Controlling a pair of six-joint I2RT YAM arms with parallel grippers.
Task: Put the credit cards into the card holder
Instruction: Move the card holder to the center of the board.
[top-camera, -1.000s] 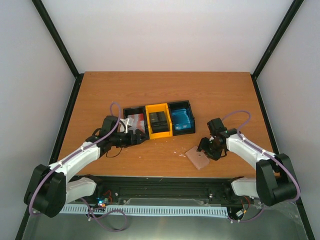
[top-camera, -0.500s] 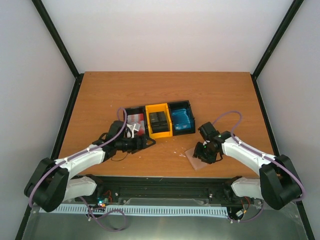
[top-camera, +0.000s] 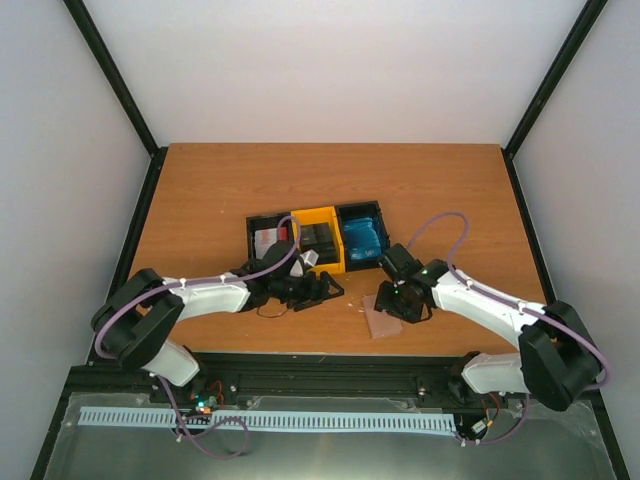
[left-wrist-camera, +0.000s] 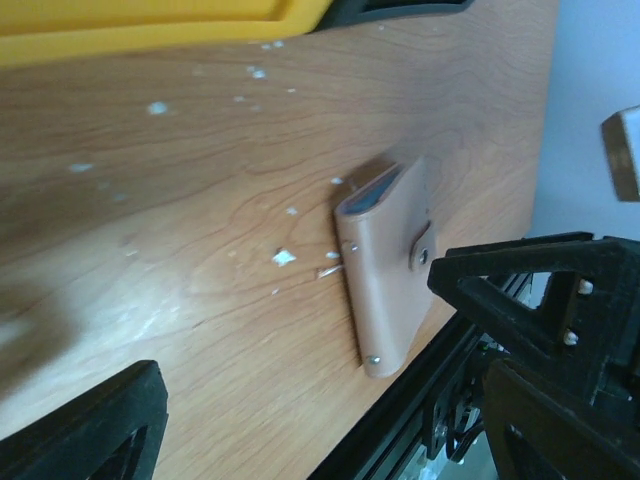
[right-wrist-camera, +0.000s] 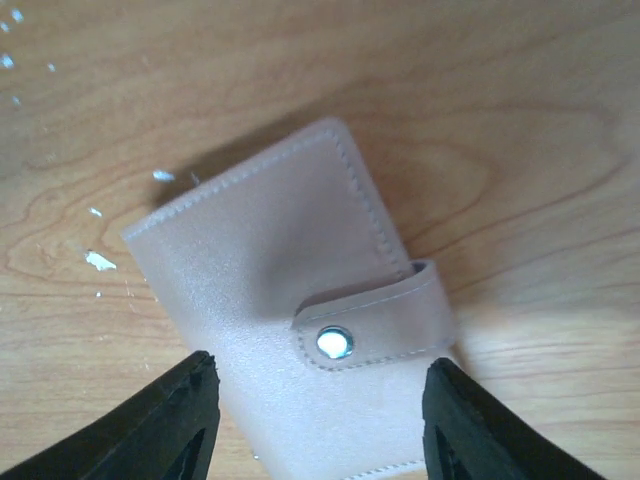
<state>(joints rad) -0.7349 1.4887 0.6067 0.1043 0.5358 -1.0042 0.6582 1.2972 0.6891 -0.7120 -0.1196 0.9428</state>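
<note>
Overhead, a wooden table carries three bins in a row near its middle. A black bin holds red-and-white cards, a yellow bin holds dark cards, and a second black bin holds blue cards. The holder, pinkish-tan and folded shut, lies flat on the bare wood near the front edge, in front of the bins and apart from them. The right gripper hangs directly over it with its jaws spread wide. In the right wrist view one dark finger sits at each side of the holder's nearer end, and whether either finger touches it cannot be told. A strap wraps over the holder's edge and is fastened by a round metal snap. The left gripper reaches across in front of the yellow bin, just left of the holder and not touching it. Its jaws are also wide apart, with nothing between them. From the left wrist view the holder appears side-on, with a bluish-grey lining showing along its open edge and small white flecks scattered on the wood around it. All the cards visible are in the bins.
</note>
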